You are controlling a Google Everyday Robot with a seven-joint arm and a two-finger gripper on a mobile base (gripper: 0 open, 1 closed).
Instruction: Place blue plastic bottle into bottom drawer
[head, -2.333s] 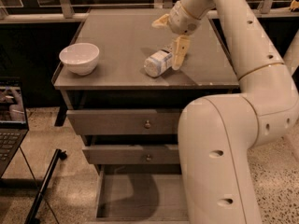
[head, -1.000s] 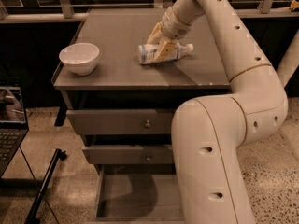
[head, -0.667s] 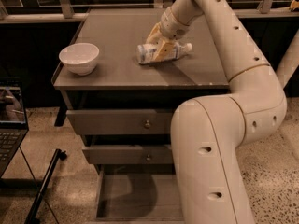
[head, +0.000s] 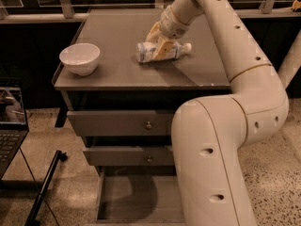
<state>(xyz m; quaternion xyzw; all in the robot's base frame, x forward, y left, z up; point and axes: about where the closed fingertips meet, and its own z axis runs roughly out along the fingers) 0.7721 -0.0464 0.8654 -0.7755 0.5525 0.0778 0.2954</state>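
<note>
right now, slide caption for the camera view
Pincer at pale-blue plastic bottle lying on grey cabinet top, bottom drawer open

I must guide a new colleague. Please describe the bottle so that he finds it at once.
On top of the grey cabinet, right of centre, the bottle lies on its side with the gripper over its middle. Unlike the white bowl at the left, it is pale blue, labelled, with a white cap.

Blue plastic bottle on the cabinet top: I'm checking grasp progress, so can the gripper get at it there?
Probably yes: the gripper is right at the small pale-blue plastic bottle lying on the grey cabinet top, nothing between them; the white bowl sits well aside.
</note>
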